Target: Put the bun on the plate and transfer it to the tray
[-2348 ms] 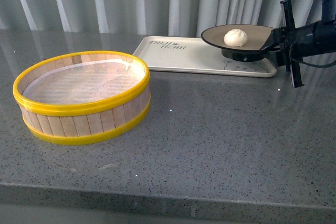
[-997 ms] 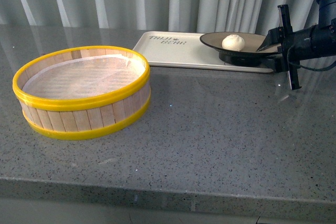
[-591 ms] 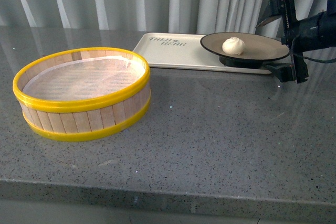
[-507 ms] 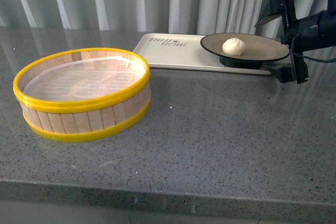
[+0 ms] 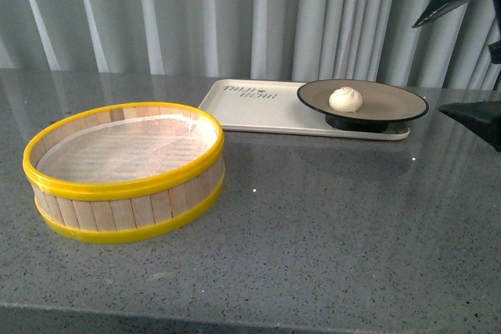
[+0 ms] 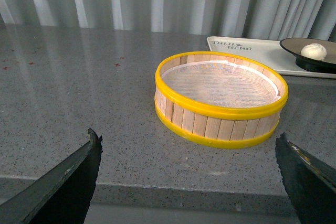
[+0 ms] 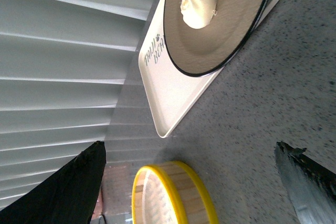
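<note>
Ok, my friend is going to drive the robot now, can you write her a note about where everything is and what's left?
Right tool: open, holding nothing, clear of the plate.
Left tool: open, holding nothing, well short of the steamer basket.
The bun sits on the plate, and the plate rests on the tray at its right end.
Done: bun plated, plate on the tray.
Left: nothing that shows; probably just park the arms.

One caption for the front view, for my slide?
Bun on plate, resting on tray; steamer basket nearby.

Bun (image 5: 345, 99) on plate (image 5: 391, 103), plate on tray (image 5: 258, 107).
</note>
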Motion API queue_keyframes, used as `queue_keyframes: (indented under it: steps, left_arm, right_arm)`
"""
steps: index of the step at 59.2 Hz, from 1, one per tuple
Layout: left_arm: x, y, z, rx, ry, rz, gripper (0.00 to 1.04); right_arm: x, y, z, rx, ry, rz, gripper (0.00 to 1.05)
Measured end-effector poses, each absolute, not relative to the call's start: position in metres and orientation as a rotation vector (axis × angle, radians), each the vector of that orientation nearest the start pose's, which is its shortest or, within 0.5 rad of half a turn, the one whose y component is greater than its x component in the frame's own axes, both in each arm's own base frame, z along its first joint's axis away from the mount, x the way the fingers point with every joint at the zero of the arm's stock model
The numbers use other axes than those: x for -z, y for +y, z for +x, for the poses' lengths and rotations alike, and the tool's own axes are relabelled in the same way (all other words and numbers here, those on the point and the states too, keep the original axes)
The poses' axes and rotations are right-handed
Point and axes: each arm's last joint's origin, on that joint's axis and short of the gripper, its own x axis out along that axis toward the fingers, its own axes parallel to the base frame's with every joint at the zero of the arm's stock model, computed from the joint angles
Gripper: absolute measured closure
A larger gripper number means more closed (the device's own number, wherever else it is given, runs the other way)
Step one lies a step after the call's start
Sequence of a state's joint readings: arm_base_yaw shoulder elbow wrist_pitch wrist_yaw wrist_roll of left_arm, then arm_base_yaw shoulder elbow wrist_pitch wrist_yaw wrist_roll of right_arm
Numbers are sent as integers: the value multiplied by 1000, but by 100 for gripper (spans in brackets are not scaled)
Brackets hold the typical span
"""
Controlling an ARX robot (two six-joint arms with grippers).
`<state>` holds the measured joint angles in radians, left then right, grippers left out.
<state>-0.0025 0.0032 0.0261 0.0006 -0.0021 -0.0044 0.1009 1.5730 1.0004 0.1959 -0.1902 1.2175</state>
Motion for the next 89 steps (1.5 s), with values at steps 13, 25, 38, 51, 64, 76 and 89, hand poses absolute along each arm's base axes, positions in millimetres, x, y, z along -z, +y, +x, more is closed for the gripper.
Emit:
queue_keyframes:
  steps: [13,25,38,51,64,76,89]
  left_arm:
    - [-172,0,96,1,-24,-4,7]
    - [-172,0,96,1,-24,-4,7]
    - [-172,0,96,2,-24,-4,7]
    - [-172,0,96,2,-24,-4,7]
    - [-172,0,96,2,-24,-4,7]
    - [-172,0,96,2,-24,-4,7]
    - [-172,0,96,2,-24,-4,7]
  right_arm:
    - [-243,37,338,0,280,954,18]
    - [-223,23,282,-5,-8,192,57]
    - [-198,14,238,-5,17,25,96]
    - [-185,0,199,3,10,6,103]
    - [-177,0,175,0,13,5,103]
    - [-171,0,158,0,14,5,103]
    - [-163,0,142,0,14,4,103]
